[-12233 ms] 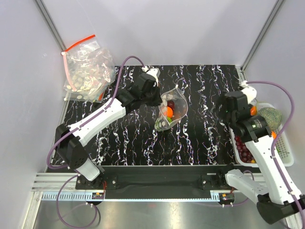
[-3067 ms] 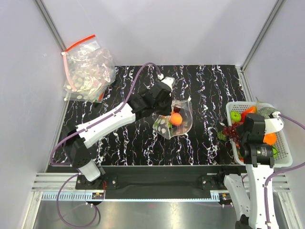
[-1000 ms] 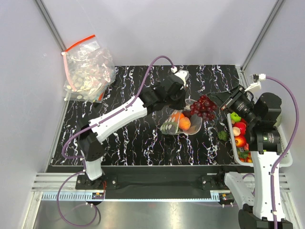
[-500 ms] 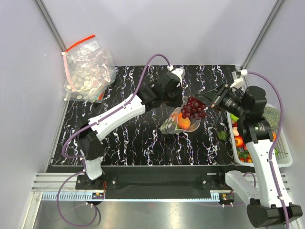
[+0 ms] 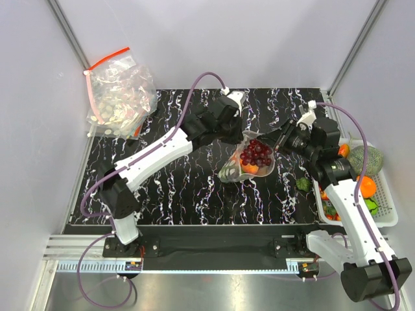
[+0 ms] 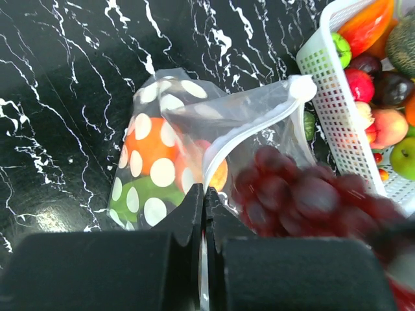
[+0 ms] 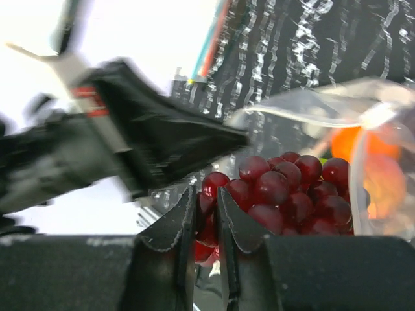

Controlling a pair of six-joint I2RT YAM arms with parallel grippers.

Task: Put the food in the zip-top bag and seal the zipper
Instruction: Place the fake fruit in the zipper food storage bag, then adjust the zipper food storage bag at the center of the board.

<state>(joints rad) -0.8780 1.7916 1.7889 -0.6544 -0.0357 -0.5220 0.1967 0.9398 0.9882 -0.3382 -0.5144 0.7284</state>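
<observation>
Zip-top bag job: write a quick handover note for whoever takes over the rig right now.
Left gripper: shut on the mouth edge of the clear zip-top bag with white oval spots, holding it open.
Right gripper: shut on the bunch of dark red grapes, which hangs at the bag's mouth.
Done: an orange piece and a green piece lie in the bag.
Left: release the grapes inside, fetch more from the white mesh basket if wanted, then press the pale zipper strip closed; it is open.
</observation>
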